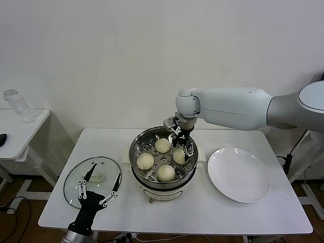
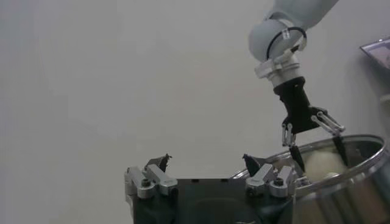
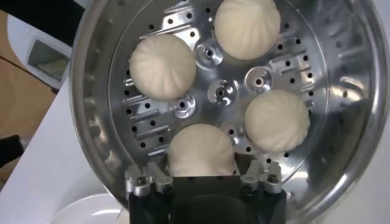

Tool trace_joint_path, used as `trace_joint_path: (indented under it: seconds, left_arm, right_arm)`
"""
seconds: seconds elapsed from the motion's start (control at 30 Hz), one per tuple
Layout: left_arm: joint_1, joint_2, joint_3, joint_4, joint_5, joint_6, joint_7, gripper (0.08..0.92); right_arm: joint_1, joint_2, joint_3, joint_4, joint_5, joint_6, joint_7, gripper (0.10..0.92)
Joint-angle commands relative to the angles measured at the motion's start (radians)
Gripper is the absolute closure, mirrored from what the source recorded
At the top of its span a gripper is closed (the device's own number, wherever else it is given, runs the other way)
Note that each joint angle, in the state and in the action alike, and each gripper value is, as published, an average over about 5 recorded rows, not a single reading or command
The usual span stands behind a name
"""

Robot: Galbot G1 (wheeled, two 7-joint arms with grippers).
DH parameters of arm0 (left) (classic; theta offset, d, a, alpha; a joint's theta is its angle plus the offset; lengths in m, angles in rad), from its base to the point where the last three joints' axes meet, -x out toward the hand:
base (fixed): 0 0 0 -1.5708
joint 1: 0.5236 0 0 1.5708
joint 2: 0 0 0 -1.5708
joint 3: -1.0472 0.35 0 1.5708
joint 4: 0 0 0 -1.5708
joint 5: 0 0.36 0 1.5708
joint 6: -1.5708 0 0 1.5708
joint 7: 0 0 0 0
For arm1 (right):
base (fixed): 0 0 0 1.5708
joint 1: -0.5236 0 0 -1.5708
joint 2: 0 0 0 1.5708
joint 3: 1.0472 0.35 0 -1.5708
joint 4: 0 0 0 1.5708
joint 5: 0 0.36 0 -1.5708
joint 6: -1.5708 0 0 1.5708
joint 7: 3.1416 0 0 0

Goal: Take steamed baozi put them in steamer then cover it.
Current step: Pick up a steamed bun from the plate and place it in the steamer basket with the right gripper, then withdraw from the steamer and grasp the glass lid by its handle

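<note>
The steamer [image 1: 137, 152] stands mid-table, a shiny steel pot on a white base. Four cream-white baozi lie on its perforated tray [image 3: 219, 92]: far [image 1: 162, 145], left [image 1: 145, 161], near [image 1: 166, 172] and right [image 1: 178, 156]. My right gripper [image 1: 183, 146] reaches down into the pot and is opening around the right baozi [image 3: 201, 151], which rests on the tray. The cover [image 1: 76, 177], a clear glass lid with a cream handle [image 1: 97, 177], lies flat on the table left of the steamer. My left gripper [image 1: 98, 188] hovers open and empty above the cover's near edge.
A flat white plate [image 1: 239, 174] lies empty to the right of the steamer. A small side table [image 1: 23, 129] with a clear bottle [image 1: 19, 105] stands at the far left. The right arm [image 1: 233, 107] spans over the table's back right.
</note>
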Motion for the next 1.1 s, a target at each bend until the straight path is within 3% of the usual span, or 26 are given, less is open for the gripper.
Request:
trace_joint_path:
  seconds: [0.03, 0.17, 0.27, 0.5, 0.67, 0.87, 1.1]
  left_arm:
    - [-0.002, 0.002, -0.001, 0.002, 0.001, 0.004, -0.003, 0.177]
    - [-0.012, 0.002, 0.000, 0.001, 0.015, 0.010, -0.008, 0.177]
    - [-0.024, 0.004, -0.002, 0.006, 0.049, 0.014, -0.023, 0.177]
    - [-0.059, 0.019, 0.011, 0.004, 0.255, 0.102, -0.180, 0.177]
    - [-0.093, 0.019, 0.030, 0.014, 0.354, 0.164, -0.252, 0.177]
    - [-0.100, 0.024, 0.037, 0.032, 0.441, 0.191, -0.298, 0.177]
    - [-0.110, 0.016, 0.001, 0.085, 0.540, 0.177, -0.302, 0.177]
  right_arm:
    - [0.009, -0.038, 0.037, 0.044, -0.016, 0.004, 0.008, 0.203]
    - [0.007, -0.145, 0.144, 0.131, -0.019, 0.018, 0.031, 0.203]
    - [-0.035, -0.245, 0.273, 0.190, -0.013, 0.058, 0.167, 0.203]
    - [-0.212, -0.469, 0.468, 0.348, 0.092, 0.183, 1.045, 0.203]
    - [-0.507, -0.539, 0.758, 0.359, 0.098, 0.307, 1.367, 0.203]
    - [-0.994, -0.529, 1.227, 0.387, 0.023, 0.383, 1.460, 0.203]
    - [-1.486, -0.371, 1.712, 0.387, -0.130, 0.470, 1.448, 0.203]
